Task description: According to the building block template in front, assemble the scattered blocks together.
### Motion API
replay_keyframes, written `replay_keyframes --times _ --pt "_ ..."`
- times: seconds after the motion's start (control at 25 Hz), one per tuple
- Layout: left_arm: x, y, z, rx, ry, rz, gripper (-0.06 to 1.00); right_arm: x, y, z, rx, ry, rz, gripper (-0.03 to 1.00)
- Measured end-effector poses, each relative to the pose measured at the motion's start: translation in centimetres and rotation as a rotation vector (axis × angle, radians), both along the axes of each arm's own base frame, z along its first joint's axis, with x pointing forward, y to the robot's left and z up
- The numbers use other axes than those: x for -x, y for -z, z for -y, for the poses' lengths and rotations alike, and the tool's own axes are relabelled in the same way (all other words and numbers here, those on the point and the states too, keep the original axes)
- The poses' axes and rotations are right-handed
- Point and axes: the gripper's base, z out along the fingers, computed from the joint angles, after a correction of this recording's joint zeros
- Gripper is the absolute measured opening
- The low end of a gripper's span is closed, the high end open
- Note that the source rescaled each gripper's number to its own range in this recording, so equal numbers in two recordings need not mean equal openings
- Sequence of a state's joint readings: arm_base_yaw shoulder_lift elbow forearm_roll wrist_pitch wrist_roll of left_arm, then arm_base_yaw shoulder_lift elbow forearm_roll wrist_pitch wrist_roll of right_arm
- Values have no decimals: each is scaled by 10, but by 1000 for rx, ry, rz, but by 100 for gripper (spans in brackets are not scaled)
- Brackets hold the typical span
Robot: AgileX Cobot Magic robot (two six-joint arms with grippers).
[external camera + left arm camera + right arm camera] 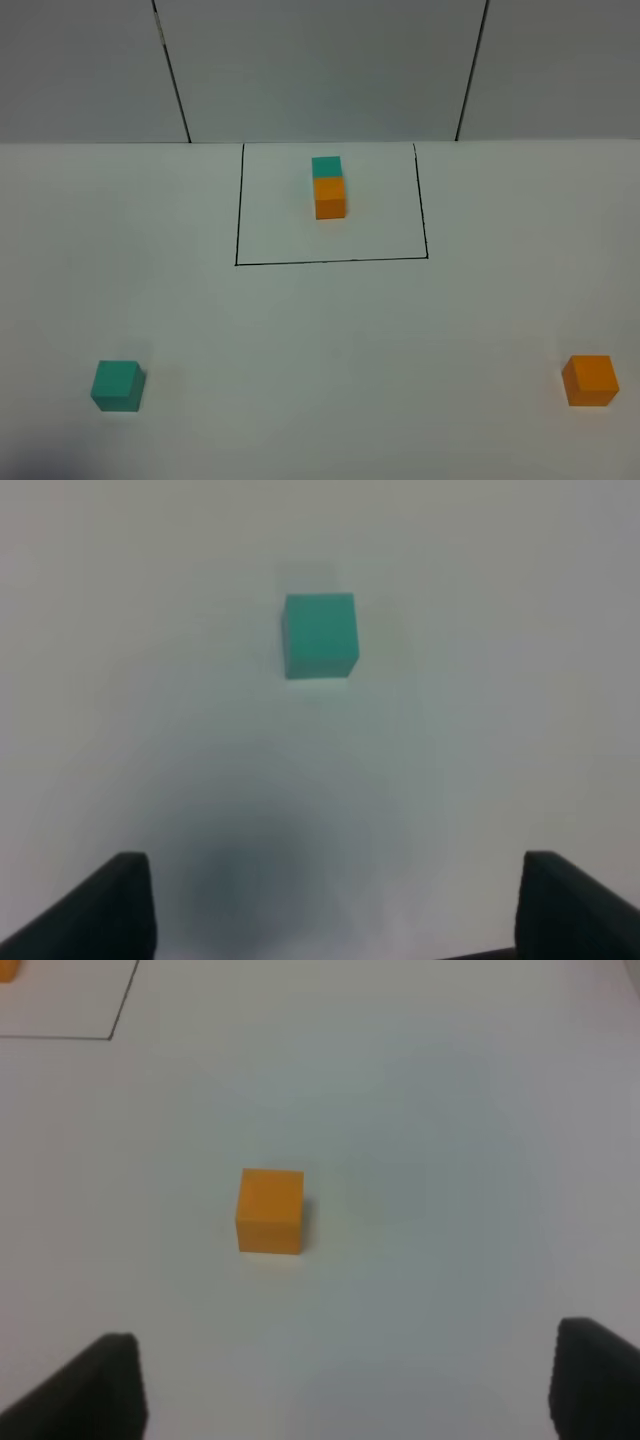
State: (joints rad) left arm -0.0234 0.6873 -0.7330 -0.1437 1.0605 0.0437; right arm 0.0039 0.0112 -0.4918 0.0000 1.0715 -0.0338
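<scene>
The building block template (pixel 329 186) is a teal cube joined to an orange cube inside a thin black rectangle at the back middle of the white table. The scattered blocks lie far apart: a teal cube (pixel 118 386) at the front left and an orange cube (pixel 590 380) at the front right. The left wrist view has the teal cube (pixel 320 635) ahead of my left gripper (pixel 335 910), which is open and empty. The orange cube (pixel 270 1210) lies ahead of my right gripper (pixel 345 1385), also open and empty. Neither gripper appears in the exterior high view.
The white table (pixel 320 340) ends at a grey panelled wall (pixel 320 70) behind the template. A corner of the black frame line (pixel 120 1005) and an edge of the template's orange cube (pixel 6 970) show in the right wrist view.
</scene>
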Motion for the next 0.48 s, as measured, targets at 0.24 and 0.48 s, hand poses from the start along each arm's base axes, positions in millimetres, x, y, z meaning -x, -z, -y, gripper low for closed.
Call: replay_keyframes --times 0.24,0.48 --pt "-85 27 2 -3 -10 -259 66 0 0 0 0 0 0 67" --pt "-142 69 15 -22 30 -393 66 0 0 0 0 0 0 67"
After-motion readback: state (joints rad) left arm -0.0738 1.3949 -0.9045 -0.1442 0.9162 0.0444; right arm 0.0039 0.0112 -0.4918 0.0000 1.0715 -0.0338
